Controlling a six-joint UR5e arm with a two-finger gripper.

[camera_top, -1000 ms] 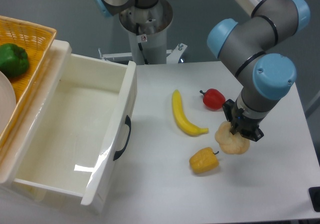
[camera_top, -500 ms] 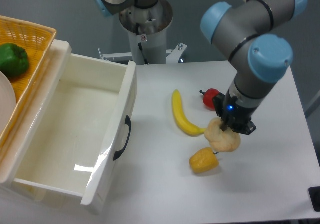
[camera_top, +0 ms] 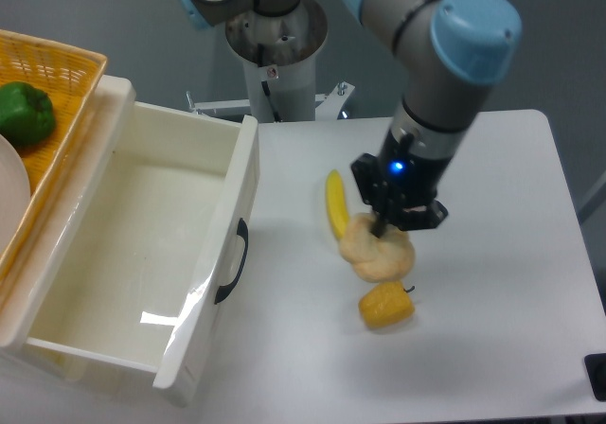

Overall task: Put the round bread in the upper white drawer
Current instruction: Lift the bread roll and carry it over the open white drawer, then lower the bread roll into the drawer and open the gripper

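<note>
Status: pickup done, delivery pending. Bread (camera_top: 377,254) held in the gripper (camera_top: 390,223), fingers clamped on its top, apparently clear of the bench (camera_top: 492,282), over the banana (camera_top: 335,206) and above the yellow pepper (camera_top: 383,306). Drawer (camera_top: 142,244) open to the left, holding nothing visible. Remaining: carry left, release inside.

No text can be read; a small red-and-white sticker (camera_top: 272,72) on the grey pedestal (camera_top: 279,55) is too blurred.

round bread (camera_top: 377,251) held aloft, upper white drawer (camera_top: 151,244) open
</note>
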